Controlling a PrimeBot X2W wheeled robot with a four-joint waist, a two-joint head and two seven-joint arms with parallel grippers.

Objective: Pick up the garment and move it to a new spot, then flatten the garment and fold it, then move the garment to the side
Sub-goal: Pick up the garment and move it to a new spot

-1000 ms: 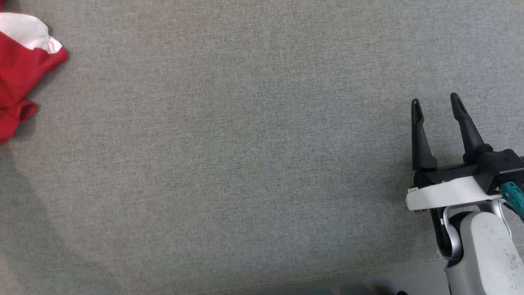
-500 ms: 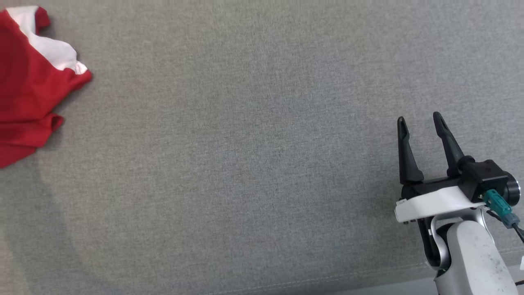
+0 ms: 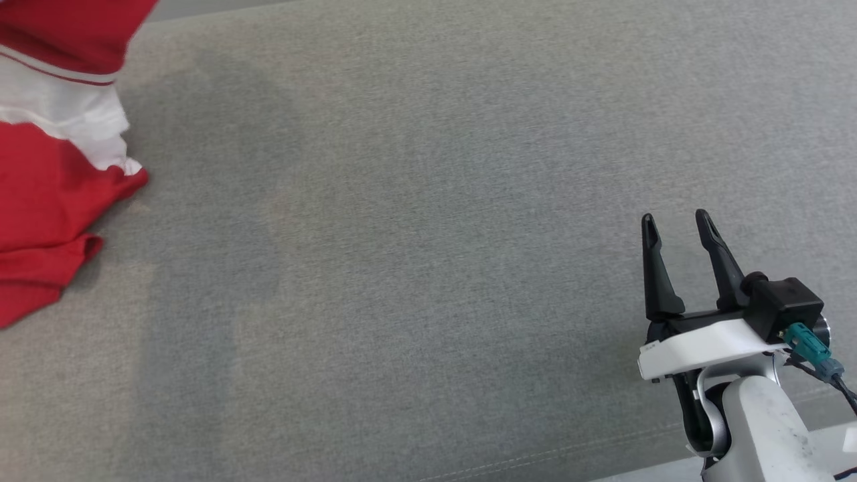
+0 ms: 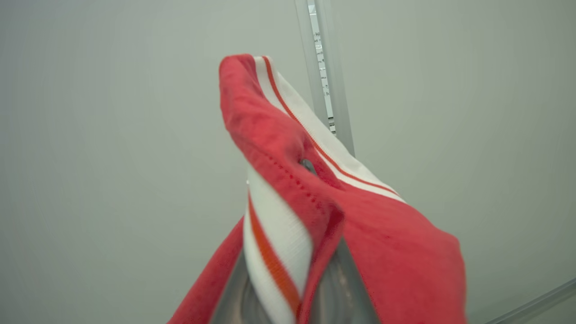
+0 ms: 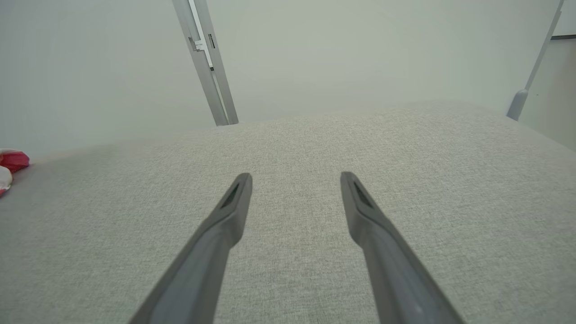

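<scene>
The garment (image 3: 40,194) is red with a white striped band and lies bunched at the far left of the grey fabric surface (image 3: 415,234), its upper part lifted off it. In the left wrist view the garment (image 4: 396,252) drapes over my left gripper (image 4: 308,165), which is shut on a fold of it; the cloth hides most of the fingers. My right gripper (image 3: 676,224) hovers open over the surface at the lower right with nothing between its fingers, far from the garment. The right wrist view has that gripper (image 5: 294,180) open too, with a bit of the garment (image 5: 11,162) at its left edge.
The grey surface's front seam (image 3: 535,455) runs along the bottom of the head view. Behind the surface stands a pale wall with a metal upright (image 5: 207,67); a second post (image 5: 531,67) is at the far right.
My left gripper has shut on the garment, and the garment's top has risen off the surface. The head camera has shifted. The right gripper stays open.
</scene>
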